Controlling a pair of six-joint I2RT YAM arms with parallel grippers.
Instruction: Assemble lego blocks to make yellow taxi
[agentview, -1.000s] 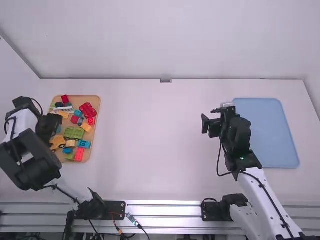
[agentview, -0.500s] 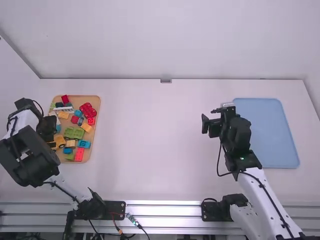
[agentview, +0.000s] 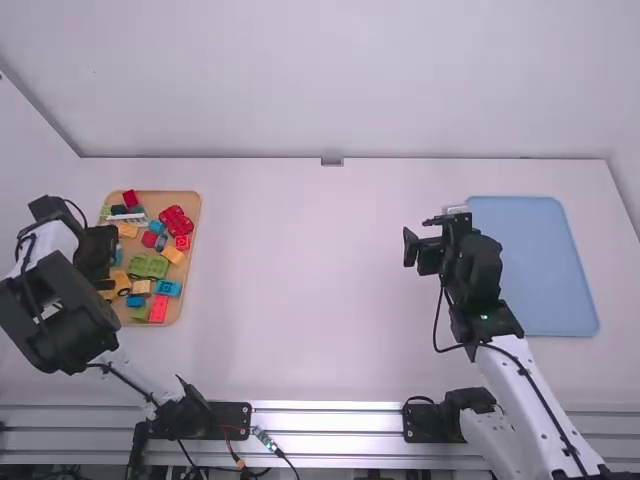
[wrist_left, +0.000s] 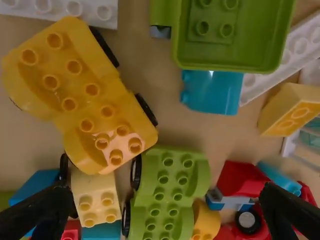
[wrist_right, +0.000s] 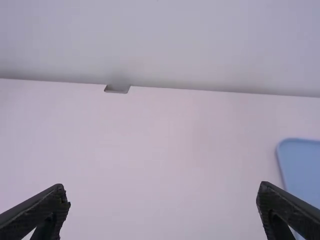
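Left tool (agentview: 100, 255) shifted slightly leftward, fingers parted, right tool (agentview: 420, 237) parted too, glossy yellow car base (wrist_left: 82, 95), studded, black-wheeled

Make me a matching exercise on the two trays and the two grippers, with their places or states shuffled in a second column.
Column one
1. Blue tray
2. Brown tray
3. Left gripper
4. Right gripper

Column two
A. Open above the lego blocks
B. Near the right-hand end of the table
C. Open over a bare part of the table
D. Bears blocks of many colours

Right pairs
1-B: the blue tray lies near the right-hand end of the table.
2-D: the brown tray bears the lego blocks.
3-A: left gripper.
4-C: right gripper.
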